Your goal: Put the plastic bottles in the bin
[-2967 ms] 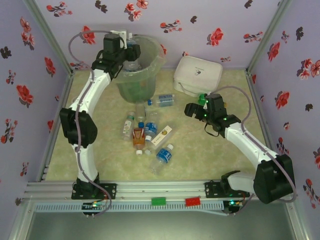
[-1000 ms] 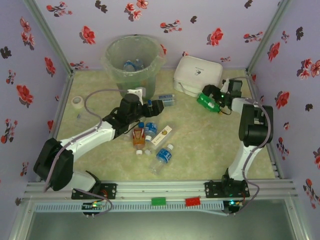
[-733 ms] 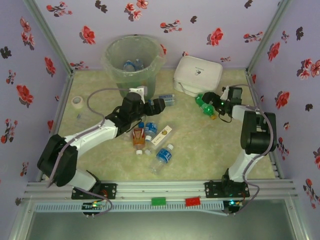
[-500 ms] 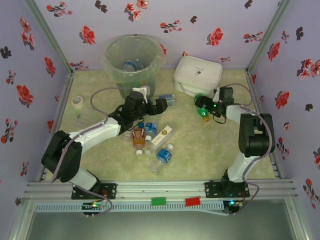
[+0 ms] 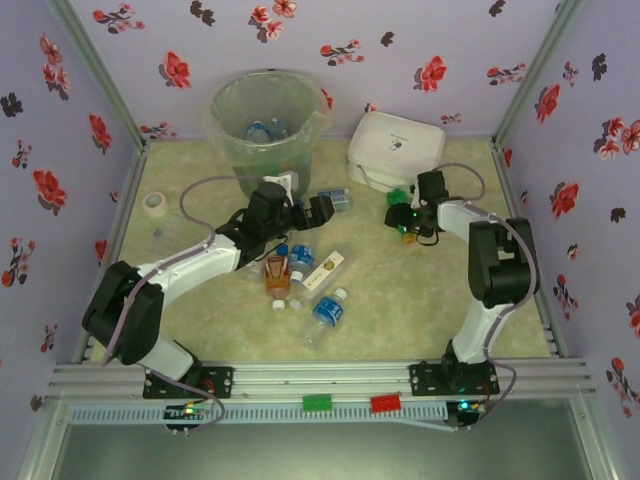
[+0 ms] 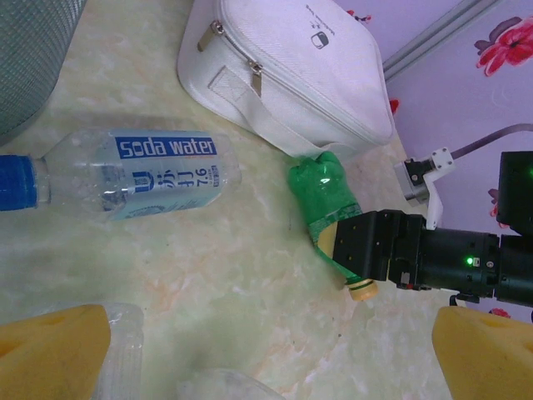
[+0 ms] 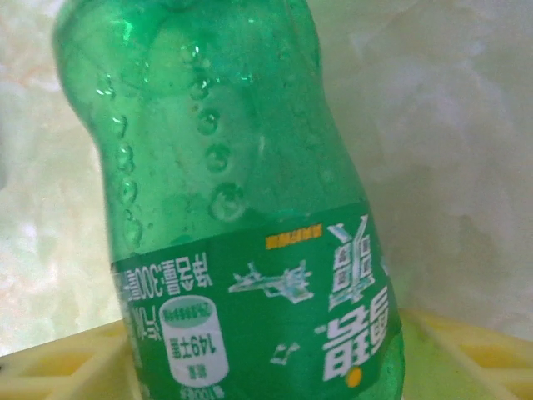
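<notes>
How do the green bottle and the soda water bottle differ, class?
The green bottle is tinted green with a yellowish cap; the soda water bottle is clear with a blue label and cap. The green bottle sits between the fingers of the right gripper; the soda water bottle lies free. Both lie on their sides.

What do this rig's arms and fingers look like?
Both alike: the left arm and right arm have white links, bulky black joints and a looping grey cable. The fingers are yellow. A small green light glows near the right wrist.
</notes>
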Controlling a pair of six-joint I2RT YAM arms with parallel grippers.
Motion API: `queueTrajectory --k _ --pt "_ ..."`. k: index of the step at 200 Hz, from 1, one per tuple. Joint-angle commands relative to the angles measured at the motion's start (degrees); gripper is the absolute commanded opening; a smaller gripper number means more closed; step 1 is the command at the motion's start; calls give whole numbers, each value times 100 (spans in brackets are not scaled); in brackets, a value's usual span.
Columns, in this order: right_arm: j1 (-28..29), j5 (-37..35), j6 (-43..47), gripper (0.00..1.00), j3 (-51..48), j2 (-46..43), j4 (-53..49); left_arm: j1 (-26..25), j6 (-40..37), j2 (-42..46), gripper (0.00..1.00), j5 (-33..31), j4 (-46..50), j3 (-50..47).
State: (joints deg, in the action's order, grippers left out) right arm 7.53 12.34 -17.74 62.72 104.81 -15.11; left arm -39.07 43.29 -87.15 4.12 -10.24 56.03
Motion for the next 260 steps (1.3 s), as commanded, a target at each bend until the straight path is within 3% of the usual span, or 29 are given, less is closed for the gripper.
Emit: queueTrajectory --k 1,51,71,117,161,205,260 --pt "29 -156 129 70 227 123 -215 59 101 164 100 10 24 -101" --pt "36 -134 353 52 426 147 -441 90 107 233 100 -3 40 -127" --pt "81 -77 437 48 244 -154 -320 92 118 227 100 -13 19 -110" --pt "215 616 213 46 -536 -1424 239 89 625 35 100 264 -557 116" --pt "801 1594 -499 46 -1405 -2484 1507 -64 994 -174 100 471 -1406 369" --pt "1599 1438 -1107 45 -1793 -3132 2546 -323 975 -537 100 476 -1497 751" --pt "2126 1361 -1345 45 -1930 -3191 3242 -512 1138 -702 100 283 -1467 905"
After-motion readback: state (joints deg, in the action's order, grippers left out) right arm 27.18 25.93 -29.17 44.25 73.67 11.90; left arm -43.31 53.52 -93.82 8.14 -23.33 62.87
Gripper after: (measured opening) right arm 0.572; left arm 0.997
